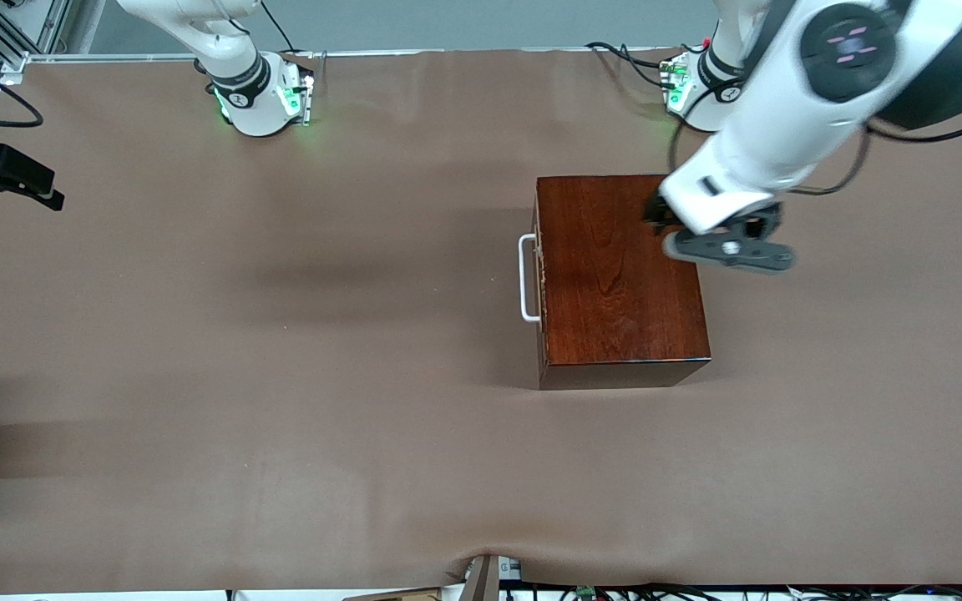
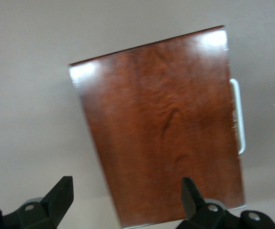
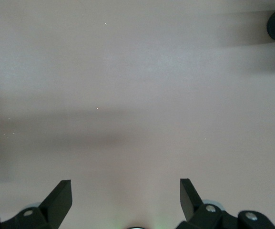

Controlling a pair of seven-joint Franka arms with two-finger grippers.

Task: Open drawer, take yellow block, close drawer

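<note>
I see the drawer (image 1: 541, 284) shut inside its wooden box (image 1: 621, 271), which sits on the table (image 1: 281, 376) toward the left arm's end, white handle (image 1: 527, 278) at the box's nine o'clock. My left gripper (image 1: 727, 242) hovers over the box's two o'clock edge, jaws released. My right gripper (image 3: 126, 200) waits over bare table, jaws released.

So the tabletop (image 1: 281, 376) is covered in a plain brown sheet, a bit wrinkled along the edge nearest the front camera. Sitting on it is a glossy reddish-brown wooden box (image 1: 619, 275), toward the left arm's end. Its drawer (image 1: 540, 280) is pushed in flush, white handle (image 1: 526, 279) facing the right arm's end.
</note>
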